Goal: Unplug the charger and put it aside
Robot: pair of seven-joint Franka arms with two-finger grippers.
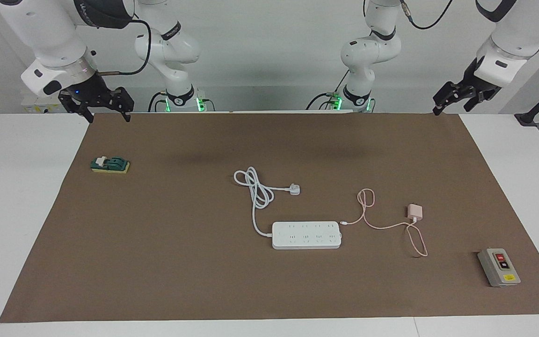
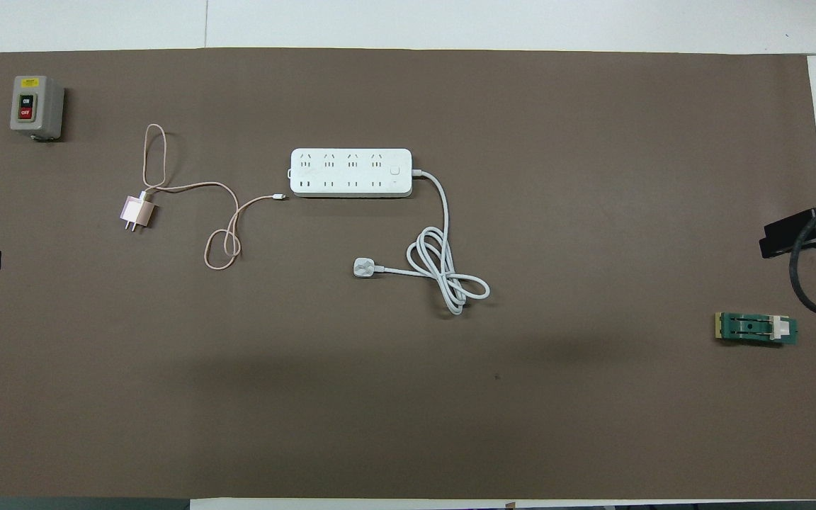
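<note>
Judging by the layout, the charger point(image 1: 414, 211) lies unplugged beside the power strip point(image 1: 306, 235), well below the open left gripper point(image 1: 452, 100); right gripper point(image 1: 95, 105), open, waits. Verify only.

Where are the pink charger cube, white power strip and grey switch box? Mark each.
pink charger cube point(image 2: 134, 211): overhead view, cube body.
white power strip point(image 2: 351, 173): overhead view, top face.
grey switch box point(image 1: 498, 267): facing view, top face.

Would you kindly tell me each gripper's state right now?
Left gripper: open, holding nothing, waiting at the mat's edge.
Right gripper: open, holding nothing.
</note>
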